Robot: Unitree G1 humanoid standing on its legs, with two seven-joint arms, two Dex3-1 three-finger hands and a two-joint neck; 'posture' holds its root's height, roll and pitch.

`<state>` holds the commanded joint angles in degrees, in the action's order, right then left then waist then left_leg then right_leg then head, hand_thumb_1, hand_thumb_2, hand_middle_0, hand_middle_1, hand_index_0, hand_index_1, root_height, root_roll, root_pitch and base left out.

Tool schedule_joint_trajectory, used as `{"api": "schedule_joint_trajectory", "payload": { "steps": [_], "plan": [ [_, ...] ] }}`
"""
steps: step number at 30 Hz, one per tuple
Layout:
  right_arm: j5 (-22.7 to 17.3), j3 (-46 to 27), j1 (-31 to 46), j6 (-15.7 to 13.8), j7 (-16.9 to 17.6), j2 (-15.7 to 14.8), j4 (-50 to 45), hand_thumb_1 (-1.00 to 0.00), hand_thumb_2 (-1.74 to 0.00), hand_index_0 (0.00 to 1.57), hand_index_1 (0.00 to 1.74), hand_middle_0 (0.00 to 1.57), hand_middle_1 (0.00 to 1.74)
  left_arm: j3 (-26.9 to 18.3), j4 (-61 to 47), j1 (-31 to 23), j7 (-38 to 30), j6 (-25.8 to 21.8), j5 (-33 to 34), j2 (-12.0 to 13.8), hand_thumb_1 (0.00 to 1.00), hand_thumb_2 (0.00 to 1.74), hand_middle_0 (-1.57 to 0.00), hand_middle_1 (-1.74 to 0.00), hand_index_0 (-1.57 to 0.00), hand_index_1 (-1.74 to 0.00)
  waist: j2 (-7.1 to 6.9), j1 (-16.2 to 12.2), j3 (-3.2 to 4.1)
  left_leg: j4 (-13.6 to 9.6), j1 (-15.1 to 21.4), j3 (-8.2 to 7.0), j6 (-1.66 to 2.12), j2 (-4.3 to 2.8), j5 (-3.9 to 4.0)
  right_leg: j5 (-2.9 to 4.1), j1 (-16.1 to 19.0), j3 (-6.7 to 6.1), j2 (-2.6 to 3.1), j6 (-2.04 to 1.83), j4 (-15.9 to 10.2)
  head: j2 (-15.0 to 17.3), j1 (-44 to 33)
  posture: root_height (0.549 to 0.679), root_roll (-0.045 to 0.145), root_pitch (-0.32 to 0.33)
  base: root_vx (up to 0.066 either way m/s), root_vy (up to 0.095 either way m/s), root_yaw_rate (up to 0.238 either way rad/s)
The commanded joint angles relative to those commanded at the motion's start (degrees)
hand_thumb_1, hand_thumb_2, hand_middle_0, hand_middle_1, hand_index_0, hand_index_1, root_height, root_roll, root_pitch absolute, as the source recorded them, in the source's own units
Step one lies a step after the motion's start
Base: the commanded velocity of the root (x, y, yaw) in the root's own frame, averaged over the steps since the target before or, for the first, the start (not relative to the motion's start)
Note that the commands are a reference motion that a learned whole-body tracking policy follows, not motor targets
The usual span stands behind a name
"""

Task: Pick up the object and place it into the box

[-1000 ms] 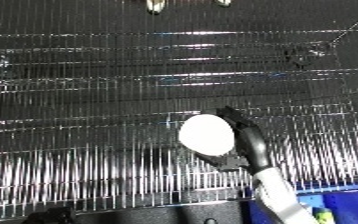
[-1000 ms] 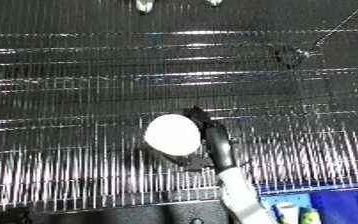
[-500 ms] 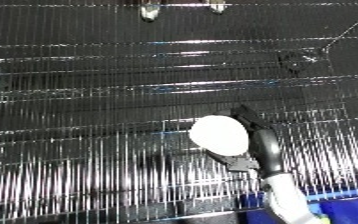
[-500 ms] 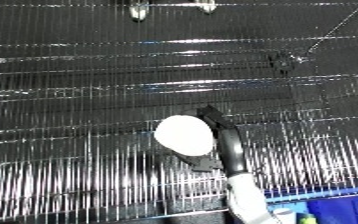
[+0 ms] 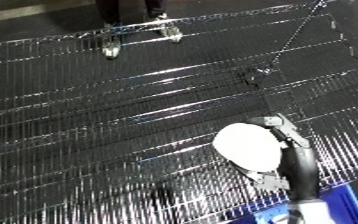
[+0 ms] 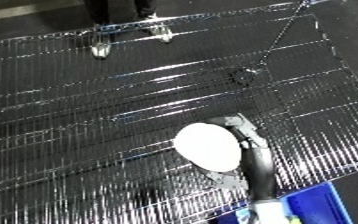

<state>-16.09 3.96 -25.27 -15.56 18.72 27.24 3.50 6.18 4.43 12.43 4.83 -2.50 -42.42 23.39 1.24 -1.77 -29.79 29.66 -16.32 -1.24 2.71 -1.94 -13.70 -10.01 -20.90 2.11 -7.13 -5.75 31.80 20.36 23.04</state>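
A white, rounded object (image 5: 249, 146) sits low and right of centre in both views, held above a shiny wire-mesh surface (image 5: 113, 115). Its exact shape is hard to read; it shows as a smooth pale oval. The right hand (image 5: 286, 150) grasps it, with black fingers curled round its edge at about 3 o'clock and more of the hand showing beneath it near 5 o'clock. A dark forearm runs from the hand down toward 5 o'clock, ending in a white section at the bottom edge.

At the lower right corner, around 5 o'clock from the object, lies the blue bin (image 6: 322, 202), only its corner showing, just beside the forearm. The object is over the mesh, not over the bin.

On the mesh at about 1 o'clock from the object sits a small dark round fitting (image 6: 244, 76), with a thin rod or wire (image 6: 286, 32) running from it toward the upper right corner. The left hand shows in neither view.
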Motion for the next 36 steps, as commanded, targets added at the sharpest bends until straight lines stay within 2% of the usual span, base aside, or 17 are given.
{"api": "schedule_joint_trajectory", "payload": {
  "steps": [7,11,13,19,25,28,32,36],
  "plan": [
    [-0.92,-3.1,3.81,-0.94,1.62,1.18,-1.07,-0.75,-1.3,1.18,1.3,1.18,1.3,-0.33,0.88,0.41,0.3,0.7,-0.25,0.31,1.0,1.74,-1.57,-1.74,-1.57,-1.74,0.18,-2.9,0.13,-3.29,5.44,-2.12,0.92,-1.46,0.67,1.4,5.13,-1.36,-0.24,-0.22,-5.31,3.56,3.67,0.667,0.049,-0.008,-0.046,-0.022,-0.291],
    [-2.07,-5.06,6.68,-1.61,2.27,2.09,-1.43,-0.75,-1.3,1.18,1.3,1.18,1.3,-0.06,1.53,-0.2,0.6,0.41,-0.39,-0.28,1.0,1.74,-1.57,-1.74,-1.57,-1.74,0.94,-4.76,1.03,-5.28,8.23,-3.68,1.44,-2.04,0.94,1.95,7.3,-2.31,-0.33,-0.28,-8.05,5.06,7.42,0.67,0.054,-0.017,-0.022,0.038,-0.27],
    [-2.82,-6.12,8.51,-2.24,2.39,2.62,-1.55,-0.75,-1.3,1.18,1.3,1.18,1.3,0.09,1.91,-0.72,0.96,0.07,-0.58,-0.76,1.0,1.74,-1.57,-1.74,-1.57,-1.74,1.58,-5.86,1.61,-6.12,9.66,-4.53,1.62,-2.21,0.94,2.01,8.34,-2.79,-0.39,-0.3,-9.17,5.75,9.43,0.671,0.057,-0.021,0.0,0.087,-0.284],
    [-4.59,-10.29,14.67,-3.72,1.82,3.78,-2.23,-0.75,-1.3,1.18,1.3,1.18,1.3,0.37,2.57,-2.47,2.05,-0.52,-1.1,-2.37,1.0,1.74,-1.57,-1.74,-1.57,-1.74,3.58,-9.37,3.0,-7.74,13.53,-6.75,1.74,-2.36,0.43,1.37,10.59,-4.16,-0.66,-0.42,-10.22,8.36,16.46,0.672,0.068,-0.04,0.036,0.102,-0.238],
    [-6.37,-13.68,20.03,-4.74,1.1,3.37,-1.82,-0.75,-1.3,1.18,1.3,1.18,1.3,0.58,3.81,-3.66,3.08,-1.12,-1.08,-3.83,1.0,1.74,-1.57,-1.74,-1.57,-1.74,5.06,-12.48,3.96,-8.82,16.22,-8.81,1.68,-2.47,-0.22,1.0,11.59,-5.43,-0.51,-0.74,-10.73,9.62,20.64,0.673,0.072,-0.048,0.035,0.077,-0.178],
    [-7.8,-15.19,22.31,-5.27,0.79,2.73,-0.56,-0.75,-1.3,1.18,1.3,1.18,1.3,0.47,4.73,-4.09,3.43,-1.61,-1.03,-4.36,1.0,1.74,-1.57,-1.74,-1.57,-1.74,5.82,-13.87,4.45,-10.08,17.46,-9.76,1.67,-2.41,-0.15,1.26,11.93,-6.04,-0.45,-1.12,-11.64,10.08,22.14,0.673,0.071,-0.047,0.015,0.06,-0.15],
    [-11.29,-16.79,24.66,-6.44,-0.31,1.77,2.15,-0.75,-1.3,1.18,1.3,1.18,1.3,0.2,5.67,-4.43,3.45,-2.15,-1.0,-4.78,1.0,1.74,-1.57,-1.74,-1.57,-1.74,6.72,-15.28,4.97,-12.2,18.83,-10.72,1.8,-2.35,0.37,2.0,12.38,-6.53,-0.54,-1.77,-13.56,9.77,23.23,0.673,0.069,-0.041,0.005,0.047,-0.138],
    [-15.3,-17.46,25.61,-7.42,-1.47,1.07,5.65,-0.75,-1.3,1.18,1.3,1.18,1.3,0.43,6.38,-3.97,2.92,-2.84,-1.06,-5.16,1.0,1.74,-1.57,-1.74,-1.57,-1.74,7.51,-16.13,5.0,-13.94,19.46,-11.11,1.98,-2.2,1.08,2.59,12.35,-6.85,-0.64,-2.27,-14.91,8.69,23.81,0.674,0.068,-0.033,-0.028,0.033,-0.108]
  ]
}}
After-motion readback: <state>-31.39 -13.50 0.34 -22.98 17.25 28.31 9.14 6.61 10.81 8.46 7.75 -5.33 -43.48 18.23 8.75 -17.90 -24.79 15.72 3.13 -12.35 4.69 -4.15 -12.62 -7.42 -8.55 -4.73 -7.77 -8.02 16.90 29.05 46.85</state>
